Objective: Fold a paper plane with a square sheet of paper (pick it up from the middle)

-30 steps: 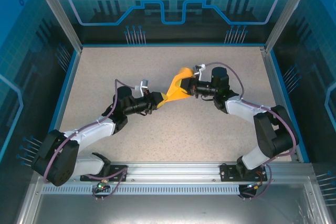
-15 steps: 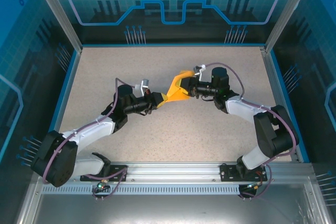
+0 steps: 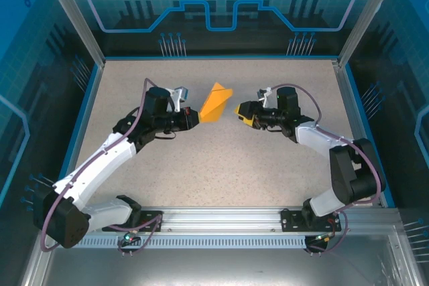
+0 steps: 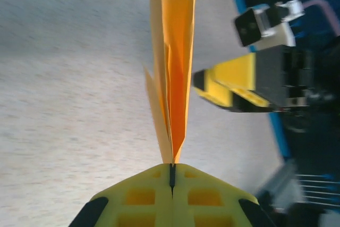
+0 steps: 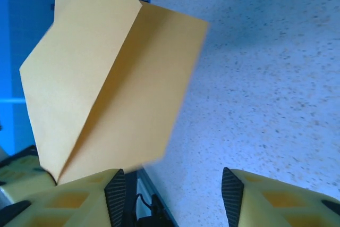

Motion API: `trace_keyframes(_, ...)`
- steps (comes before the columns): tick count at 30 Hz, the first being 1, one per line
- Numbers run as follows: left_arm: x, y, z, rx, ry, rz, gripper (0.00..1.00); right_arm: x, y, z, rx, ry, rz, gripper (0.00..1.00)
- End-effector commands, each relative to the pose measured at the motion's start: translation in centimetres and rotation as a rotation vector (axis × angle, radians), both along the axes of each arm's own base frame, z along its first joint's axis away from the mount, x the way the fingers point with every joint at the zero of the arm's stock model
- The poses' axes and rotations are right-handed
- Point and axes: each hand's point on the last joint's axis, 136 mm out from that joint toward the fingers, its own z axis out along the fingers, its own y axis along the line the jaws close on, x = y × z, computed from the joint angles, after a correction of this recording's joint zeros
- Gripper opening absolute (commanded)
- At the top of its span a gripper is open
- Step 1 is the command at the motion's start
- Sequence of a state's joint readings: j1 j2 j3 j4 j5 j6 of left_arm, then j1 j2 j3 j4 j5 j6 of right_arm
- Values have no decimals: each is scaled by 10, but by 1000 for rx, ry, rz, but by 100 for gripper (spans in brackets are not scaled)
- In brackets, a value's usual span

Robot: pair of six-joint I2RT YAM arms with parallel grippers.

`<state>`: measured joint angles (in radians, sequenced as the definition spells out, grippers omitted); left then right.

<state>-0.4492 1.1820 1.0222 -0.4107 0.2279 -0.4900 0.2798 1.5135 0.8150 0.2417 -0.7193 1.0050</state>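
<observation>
Left pincer (image 4: 171, 171) is clamped tight, its two yellow fingers pressed together with no gap, gripping one corner of the orange paper (image 4: 175, 78). That pinched corner is hidden between the fingers. From the left wrist the paper is seen almost edge-on as several thin layers fanning out from the grip, so its outline cannot be read there, and its far end is cut off by the top of the frame. Just past it on the right is the right pincer (image 4: 204, 86), blurred, apart from the sheet.

In the right wrist view the right pincer (image 5: 172, 187) stands open, with a wide gap between its fingers and nothing in it. The orange paper (image 5: 111, 89) hangs ahead and to the left of that gap as a creased, pointed shape with one long diagonal fold. Its lower edge is smeared, and it covers most of what lies behind it. A patch of yellow at its lower tip is too cropped to make out.

From above, the left pincer (image 3: 194, 117) holds the orange paper (image 3: 216, 102) near the middle of the speckled table (image 3: 268, 165), with the right pincer (image 3: 240, 112) just beside the sheet but not touching. The paper's lower edge does not touch the table. Both arms' bases sit on an aluminium rail (image 3: 221, 218) at the near edge, and a blue patterned back wall (image 3: 214, 5) closes the far side.
</observation>
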Motion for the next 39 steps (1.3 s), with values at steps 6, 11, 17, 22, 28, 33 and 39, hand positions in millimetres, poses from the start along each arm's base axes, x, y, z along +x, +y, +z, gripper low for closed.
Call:
trace_keyframes(6,7,79,-10,865,-148,45,0,-9,-20,-11,-101,3,-21,56)
trace_keyframes(11,12,54,-14,1143,-289,-44,0,-9,-22,-7,-99,-3,-26,57)
trace_keyframes(17,4,-2,-50,1324,-421,-238,0,-11,-33,-5,-112,-2,-43,58)
trace_keyframes(22,-18,-48,-95,1386,-490,-415,0,-13,-38,-6,-97,3,-46,56)
trace_keyframes(28,-41,-78,-143,1416,-520,-558,0,-21,-33,-18,-83,49,-27,52)
trace_keyframes(33,-52,-90,-169,1394,-511,-630,2,-33,-22,-40,-77,107,7,45)
trace_keyframes(39,-60,-97,-183,1341,-500,-679,13,-45,-8,-70,-98,170,49,36)
